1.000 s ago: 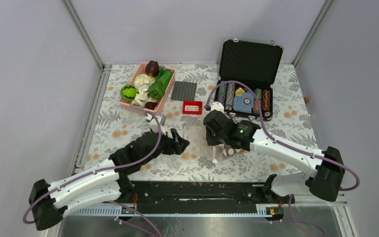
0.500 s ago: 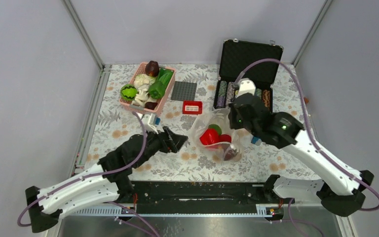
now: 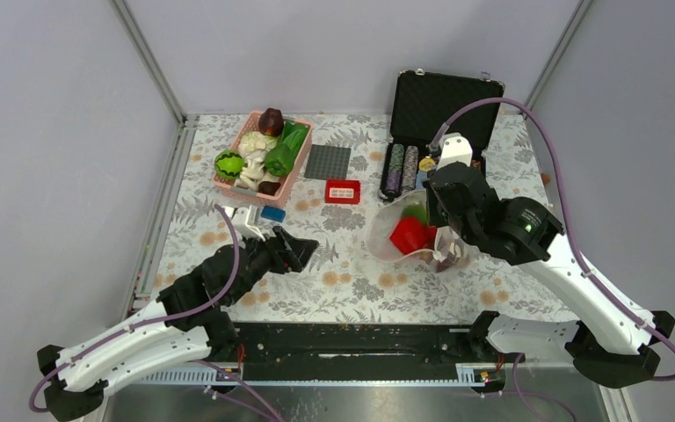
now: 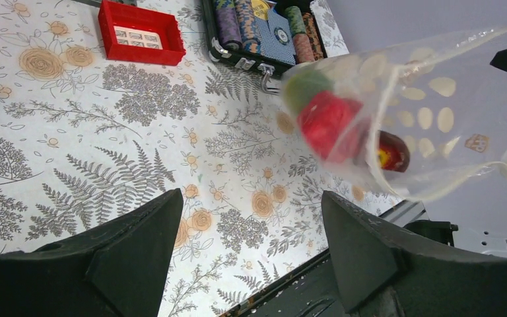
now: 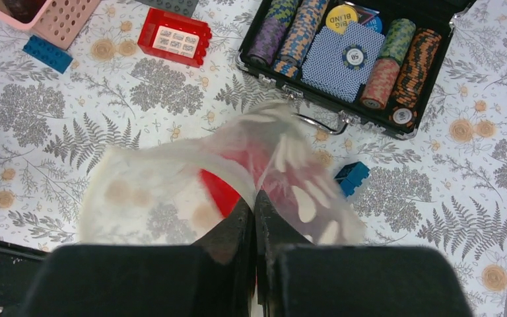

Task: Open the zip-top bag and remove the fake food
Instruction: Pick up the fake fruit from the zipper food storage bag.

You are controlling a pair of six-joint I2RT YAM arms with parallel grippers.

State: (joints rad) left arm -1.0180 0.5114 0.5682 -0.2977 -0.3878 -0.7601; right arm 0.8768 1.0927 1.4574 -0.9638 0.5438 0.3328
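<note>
My right gripper (image 3: 440, 230) is shut on one edge of the zip-top bag (image 3: 402, 236), a clear bag with cream dots that hangs off the table in front of the poker-chip case. In the right wrist view the film of the bag (image 5: 171, 185) is pinched between the jaws of the right gripper (image 5: 255, 198). Inside lies fake food: a red piece (image 3: 411, 236), a green piece (image 3: 417, 214) and a dark maroon piece (image 4: 393, 150). My left gripper (image 3: 303, 251) stands open and empty to the left, apart from the bag (image 4: 429, 112), well above the tablecloth.
A pink basket (image 3: 297, 172) with more toy food stands at the back left. Beside it lie a grey baseplate (image 3: 328, 163), a red brick (image 3: 343, 191) and a blue brick (image 3: 272, 213). The open poker-chip case (image 3: 444, 105) is at the back right, with another blue brick (image 5: 352, 178) near it.
The right gripper has lifted the bag off the table and carried it to the right and back. The left arm has risen a little, still open.
</note>
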